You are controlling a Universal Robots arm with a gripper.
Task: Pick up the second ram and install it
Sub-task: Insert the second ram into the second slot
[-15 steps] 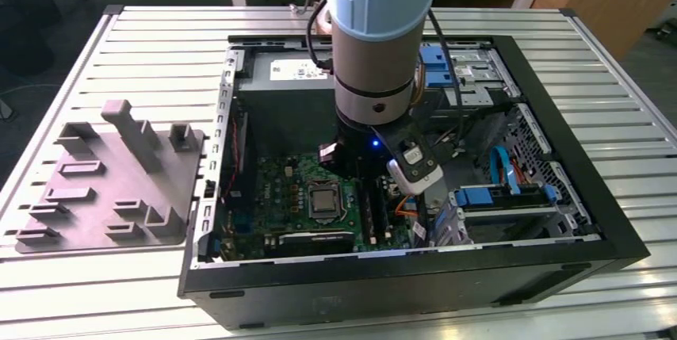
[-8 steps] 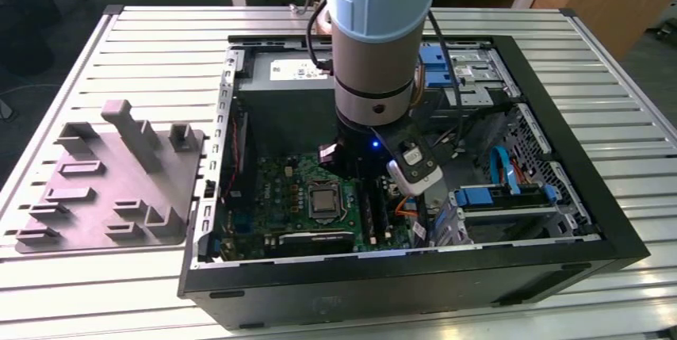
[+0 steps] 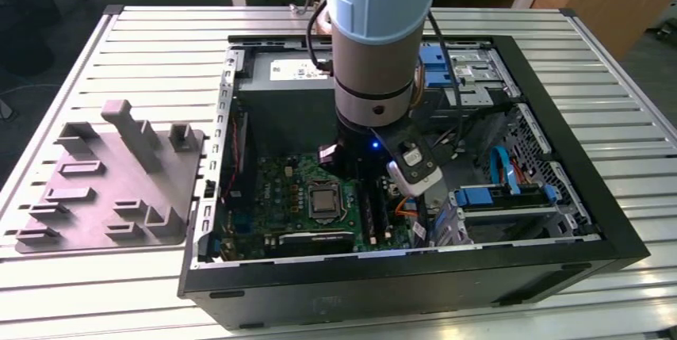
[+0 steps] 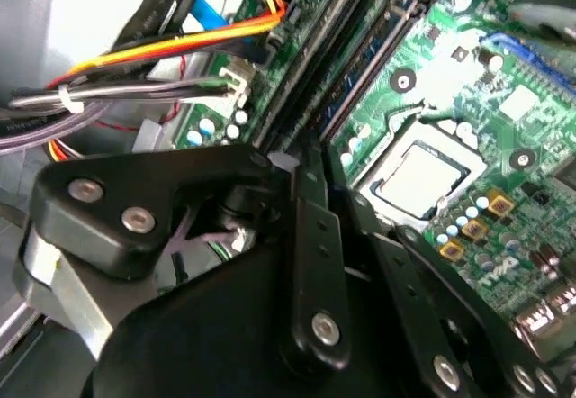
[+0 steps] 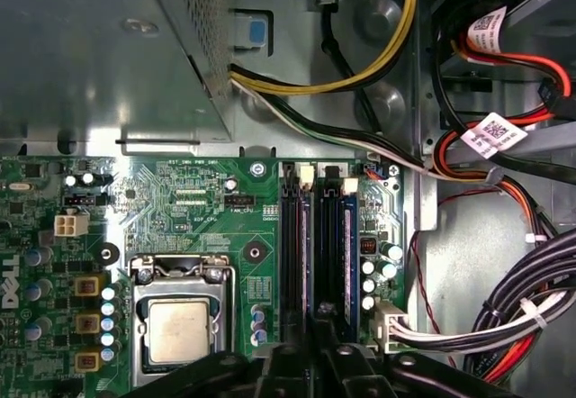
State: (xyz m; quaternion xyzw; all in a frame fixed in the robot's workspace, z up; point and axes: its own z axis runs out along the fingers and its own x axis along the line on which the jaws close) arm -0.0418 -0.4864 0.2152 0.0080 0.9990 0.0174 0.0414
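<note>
My gripper [image 4: 299, 162] is down inside the open computer case [image 3: 550, 265], over the memory slots of the green motherboard [image 5: 198, 200]. Its black fingers [image 4: 315, 236] stand close together on the second ram [image 5: 311, 245], a thin dark stick seen edge-on in a slot beside the processor socket [image 5: 178, 330]. In the first wrist view the gripper [image 5: 319, 319] meets the stick at its near end. A second bluish strip [image 5: 347, 245] runs parallel in a neighbouring slot. In the exterior view the arm [image 3: 372, 78] hides the fingers.
A grey parts tray [image 3: 116, 189] lies on the slatted table at the exterior view's left. The grey power supply [image 5: 90, 47] sits beyond the board. Bundled cables [image 5: 504, 308] and orange, yellow and red wires [image 4: 180, 47] crowd the side next to the slots.
</note>
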